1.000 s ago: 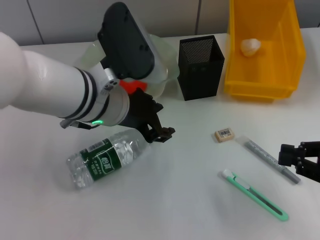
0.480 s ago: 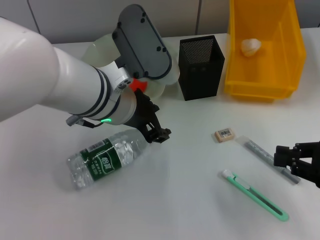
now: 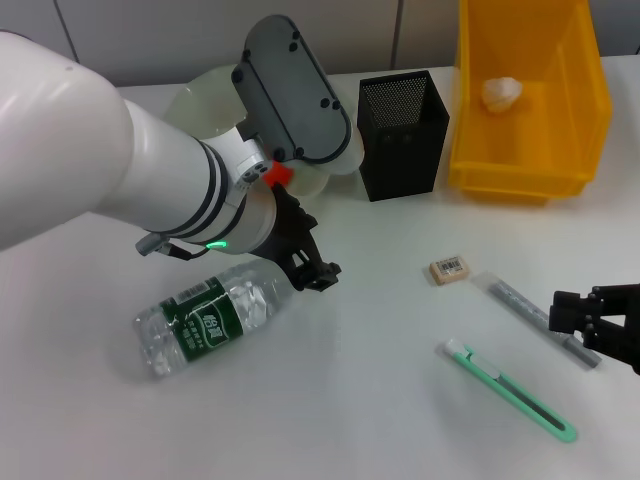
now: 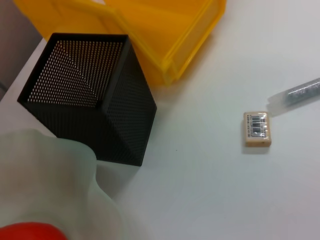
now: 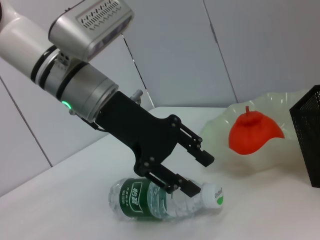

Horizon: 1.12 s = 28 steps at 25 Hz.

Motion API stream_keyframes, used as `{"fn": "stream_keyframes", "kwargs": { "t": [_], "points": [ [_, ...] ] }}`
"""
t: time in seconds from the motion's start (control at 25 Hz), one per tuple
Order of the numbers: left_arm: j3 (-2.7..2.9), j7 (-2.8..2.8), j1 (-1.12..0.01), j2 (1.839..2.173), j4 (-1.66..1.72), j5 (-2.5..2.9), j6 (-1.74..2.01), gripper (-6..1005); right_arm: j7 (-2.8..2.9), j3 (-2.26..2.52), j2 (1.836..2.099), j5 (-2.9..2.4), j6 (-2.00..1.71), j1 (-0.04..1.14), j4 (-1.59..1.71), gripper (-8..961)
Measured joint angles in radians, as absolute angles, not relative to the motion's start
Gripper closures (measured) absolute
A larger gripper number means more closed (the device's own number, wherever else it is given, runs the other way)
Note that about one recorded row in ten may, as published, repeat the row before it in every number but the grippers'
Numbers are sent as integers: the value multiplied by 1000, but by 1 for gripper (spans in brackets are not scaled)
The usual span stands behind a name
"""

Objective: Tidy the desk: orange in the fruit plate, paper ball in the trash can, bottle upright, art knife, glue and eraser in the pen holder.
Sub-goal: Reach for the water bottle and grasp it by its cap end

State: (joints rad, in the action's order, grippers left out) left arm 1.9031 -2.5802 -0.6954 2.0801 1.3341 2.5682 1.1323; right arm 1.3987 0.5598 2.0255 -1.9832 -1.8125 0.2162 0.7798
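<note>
A clear water bottle (image 3: 205,318) with a green label lies on its side; it also shows in the right wrist view (image 5: 150,201). My left gripper (image 3: 310,268) is open, its fingers (image 5: 205,159) spread just above the bottle's white-capped neck (image 5: 215,195). The orange (image 3: 277,173) sits in the translucent fruit plate (image 3: 200,100). The paper ball (image 3: 500,93) lies in the yellow bin (image 3: 525,170). The eraser (image 3: 449,269), grey glue stick (image 3: 525,308) and green art knife (image 3: 510,390) lie on the table. My right gripper (image 3: 597,320) is nearly closed over the glue stick's near end.
The black mesh pen holder (image 3: 403,133) stands between the fruit plate and the yellow bin; it also shows in the left wrist view (image 4: 90,95) next to the eraser (image 4: 257,129). My left arm hides much of the plate in the head view.
My left arm has swung slightly right and its gripper has dropped a little toward the bottle's neck. My right gripper has stayed almost still over the glue stick. The objects have not moved.
</note>
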Motion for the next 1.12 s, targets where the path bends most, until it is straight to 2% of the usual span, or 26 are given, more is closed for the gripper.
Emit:
{"fn": "stream_keyframes", "kwargs": {
  "t": [1.12],
  "points": [
    [1973, -2573, -713, 2080, 1206, 2564, 999, 406, 1376, 551, 2026, -1985, -1815, 215, 751, 776]
  ]
}}
